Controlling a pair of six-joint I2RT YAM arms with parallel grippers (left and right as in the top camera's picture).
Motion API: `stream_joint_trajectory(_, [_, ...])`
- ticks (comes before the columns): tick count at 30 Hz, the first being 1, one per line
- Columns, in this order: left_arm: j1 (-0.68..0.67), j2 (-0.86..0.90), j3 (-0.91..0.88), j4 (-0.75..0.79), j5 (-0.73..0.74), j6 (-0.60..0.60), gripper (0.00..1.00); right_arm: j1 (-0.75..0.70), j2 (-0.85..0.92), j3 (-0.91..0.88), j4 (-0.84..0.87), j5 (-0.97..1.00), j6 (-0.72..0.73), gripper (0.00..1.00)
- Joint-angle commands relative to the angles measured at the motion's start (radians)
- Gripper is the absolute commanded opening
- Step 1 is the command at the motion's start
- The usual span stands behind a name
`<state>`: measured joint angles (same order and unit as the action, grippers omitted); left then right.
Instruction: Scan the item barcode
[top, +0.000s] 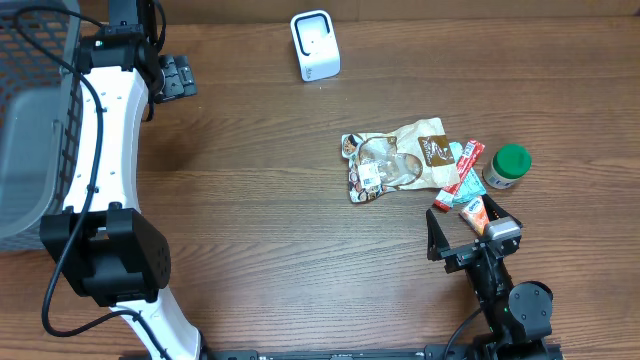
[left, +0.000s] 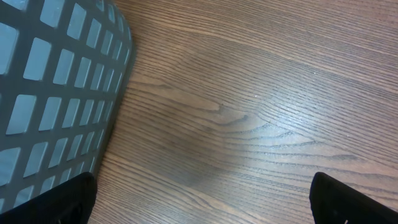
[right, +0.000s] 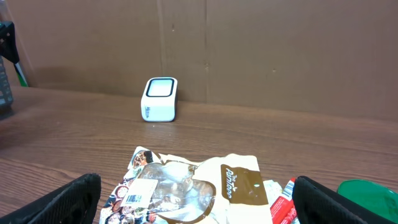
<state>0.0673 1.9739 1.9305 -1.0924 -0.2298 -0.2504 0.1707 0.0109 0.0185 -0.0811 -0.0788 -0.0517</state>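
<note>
Snack bag (right: 186, 186) lies ahead of spread right fingers (right: 56, 202); left fingers (left: 348, 199) spread, well apart.

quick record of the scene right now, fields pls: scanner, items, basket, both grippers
scanner: white scanner, standing apart from the items
item: snack bag, lying flat, barcode label facing up
neighbours: red packets and green-lidded jar, beside the bag
container: grey basket, at the left
left arm: left gripper open, empty, next to the basket
right arm: right gripper open, empty, near the bag, not touching it
</note>
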Motion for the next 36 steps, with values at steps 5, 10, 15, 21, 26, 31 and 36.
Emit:
stream_joint_trajectory(5, [-0.003,0.001,0.002,0.001,-0.013,0.019,1.0,-0.004,-0.008,-0.011,0.004,-0.002,0.006,1.0])
stream_joint_trajectory(10, [-0.003,0.0,0.002,0.001,-0.013,0.019,1.0,-0.004,-0.008,-0.011,0.004,-0.002,0.006,1.0])
stream_joint_trajectory(15, [-0.003,0.001,0.002,0.001,-0.013,0.019,1.0,-0.004,-0.008,-0.011,0.004,-0.002,0.006,1.0])
stream_joint_trajectory(21, [-0.004,-0.018,0.002,0.0,-0.013,0.019,1.0,-0.004,-0.008,-0.011,0.004,-0.002,0.006,1.0])
stream_joint_trajectory(26, [-0.004,-0.116,0.002,0.0,-0.013,0.019,1.0,-0.004,-0.008,-0.011,0.004,-0.002,0.006,1.0])
stream_joint_trajectory(31, [-0.004,-0.296,0.002,0.0,-0.013,0.019,1.0,-0.004,-0.008,-0.011,0.004,-0.002,0.006,1.0])
stream_joint_trajectory(36, [-0.004,-0.509,0.002,0.001,-0.013,0.019,1.0,-0.004,-0.008,-0.011,0.004,-0.002,0.006,1.0])
